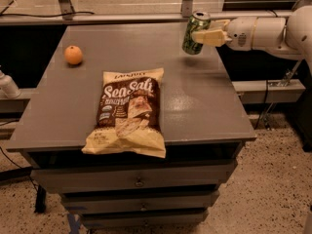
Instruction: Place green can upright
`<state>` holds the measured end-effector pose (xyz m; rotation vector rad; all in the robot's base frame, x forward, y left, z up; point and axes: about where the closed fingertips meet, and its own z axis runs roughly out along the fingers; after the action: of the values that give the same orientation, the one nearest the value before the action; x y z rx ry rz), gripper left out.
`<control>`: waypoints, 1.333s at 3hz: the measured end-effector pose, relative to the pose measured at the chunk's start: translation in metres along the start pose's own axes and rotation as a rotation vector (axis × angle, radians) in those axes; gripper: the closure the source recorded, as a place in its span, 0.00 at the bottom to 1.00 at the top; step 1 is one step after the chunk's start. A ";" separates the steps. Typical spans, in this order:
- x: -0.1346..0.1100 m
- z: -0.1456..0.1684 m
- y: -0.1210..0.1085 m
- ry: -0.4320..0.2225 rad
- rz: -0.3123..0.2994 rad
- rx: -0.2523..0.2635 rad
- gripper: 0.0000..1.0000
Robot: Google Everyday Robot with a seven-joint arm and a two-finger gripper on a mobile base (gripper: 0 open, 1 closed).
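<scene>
A grey worktop [204, 101] caps a cabinet of drawers [139, 179] standing on a speckled floor [273, 179]. Up and right of the chip bag [127, 112], the gripper [201, 33] has its fingers clamped around the green can [191, 45], which tilts slightly. An orange [73, 55] lies up-left of the bag.

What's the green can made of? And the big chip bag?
The green can, held by the gripper above the table, far right, looks like painted metal: its top is silvery and shiny. The chip bag seems to be plastic film: crinkled, with a slight sheen.
</scene>
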<state>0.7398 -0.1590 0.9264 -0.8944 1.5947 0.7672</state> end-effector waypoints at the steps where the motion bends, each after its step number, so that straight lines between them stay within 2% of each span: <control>1: 0.015 0.006 0.017 0.028 -0.009 -0.011 1.00; 2: 0.026 0.004 0.026 0.071 -0.025 -0.013 1.00; 4: 0.039 0.004 0.030 0.114 -0.018 -0.025 1.00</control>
<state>0.7111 -0.1461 0.8885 -0.9838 1.6775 0.7361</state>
